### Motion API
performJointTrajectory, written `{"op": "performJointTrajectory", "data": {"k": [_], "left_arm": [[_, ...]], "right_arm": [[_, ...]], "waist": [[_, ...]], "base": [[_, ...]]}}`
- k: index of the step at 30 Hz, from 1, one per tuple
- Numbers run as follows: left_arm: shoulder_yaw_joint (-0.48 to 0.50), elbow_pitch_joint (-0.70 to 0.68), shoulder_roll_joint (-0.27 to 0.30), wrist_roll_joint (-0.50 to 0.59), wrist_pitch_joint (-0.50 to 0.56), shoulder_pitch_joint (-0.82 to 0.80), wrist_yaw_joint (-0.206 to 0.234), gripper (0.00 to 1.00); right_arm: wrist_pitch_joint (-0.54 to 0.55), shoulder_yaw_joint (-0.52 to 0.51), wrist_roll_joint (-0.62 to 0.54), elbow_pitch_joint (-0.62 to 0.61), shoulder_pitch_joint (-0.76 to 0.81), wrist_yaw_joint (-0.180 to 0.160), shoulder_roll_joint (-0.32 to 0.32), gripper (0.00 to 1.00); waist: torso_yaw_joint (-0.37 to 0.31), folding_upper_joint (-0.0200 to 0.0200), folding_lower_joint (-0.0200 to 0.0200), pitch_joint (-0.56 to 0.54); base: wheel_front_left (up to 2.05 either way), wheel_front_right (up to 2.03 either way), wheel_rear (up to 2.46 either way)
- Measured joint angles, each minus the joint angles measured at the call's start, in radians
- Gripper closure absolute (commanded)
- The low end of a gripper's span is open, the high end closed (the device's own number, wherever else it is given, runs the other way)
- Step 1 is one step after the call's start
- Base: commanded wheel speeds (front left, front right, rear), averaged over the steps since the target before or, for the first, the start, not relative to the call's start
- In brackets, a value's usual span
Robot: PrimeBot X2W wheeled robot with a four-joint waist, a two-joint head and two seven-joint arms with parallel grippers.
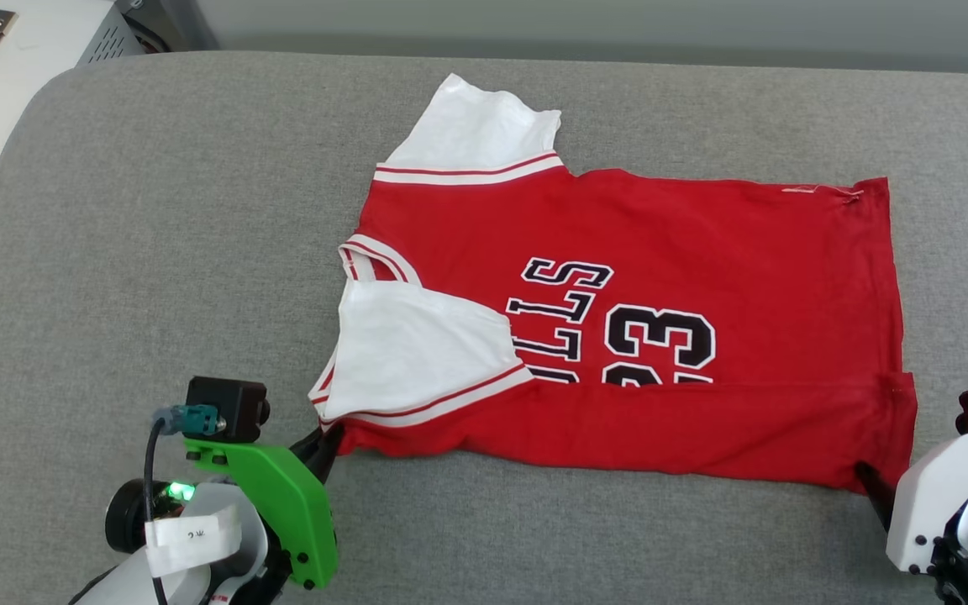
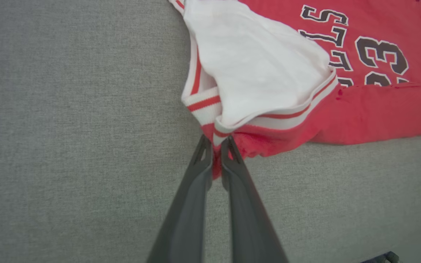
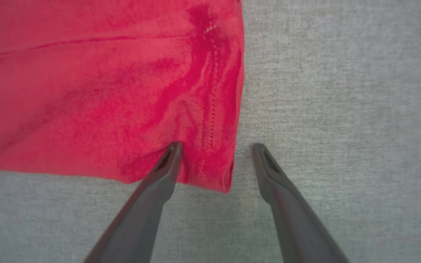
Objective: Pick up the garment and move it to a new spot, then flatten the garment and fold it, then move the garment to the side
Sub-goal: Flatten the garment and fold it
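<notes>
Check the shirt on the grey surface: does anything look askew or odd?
On the garment, the near sleeve lies folded over the chest, the far sleeve sticks out, and the near edge is turned up over part of the lettering.

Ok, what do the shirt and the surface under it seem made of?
The shirt looks like soft matte knit, probably cotton jersey: it wrinkles and bunches at the stitched hem. The surface looks like grey woven cloth, matte, fine weave visible; its rounded corner hints at padding, unconfirmed.

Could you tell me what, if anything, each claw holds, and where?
The left claw pinches the T-shirt at its striped sleeve corner; the right claw is open at the hem, holding nothing.
</notes>
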Motion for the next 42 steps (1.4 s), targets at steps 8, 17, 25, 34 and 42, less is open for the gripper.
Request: {"op": "performJointTrajectory", "data": {"k": [8, 17, 25, 34, 42], "left_arm": [[-0.01, 0.028, 0.004, 0.0, 0.011, 0.0, 0.0, 1.0], [-0.026, 0.07, 0.006, -0.01, 0.021, 0.03, -0.01, 1.0], [-0.06, 0.085, 0.006, -0.02, 0.037, 0.08, -0.021, 1.0], [-0.101, 0.13, -0.022, -0.032, 0.037, 0.117, -0.046, 1.0], [-0.118, 0.204, -0.056, -0.011, -0.005, 0.111, -0.068, 0.0]], "right_arm": [[-0.014, 0.003, -0.007, 0.055, -0.032, 0.0, 0.0, 1.0], [-0.006, -0.013, 0.005, 0.056, -0.035, 0.001, -0.046, 1.0], [0.064, -0.028, 0.058, -0.004, 0.028, 0.001, -0.093, 1.0], [0.129, -0.062, 0.066, -0.064, 0.122, 0.001, -0.098, 1.0], [0.089, -0.051, 0.052, -0.038, 0.127, 0.001, -0.079, 0.0]], "waist": [[-0.004, 0.0, 0.0, 0.009], [-0.012, 0.0, 0.0, -0.037], [-0.018, 0.0, 0.0, -0.086], [-0.017, 0.0, 0.0, -0.102], [-0.022, 0.0, 0.0, -0.11]], "base": [[0.0, 0.0, 0.0], [0.0, 0.0, 0.0], [0.0, 0.0, 0.0], [0.0, 0.0, 0.0], [0.0, 0.0, 0.0]]}}
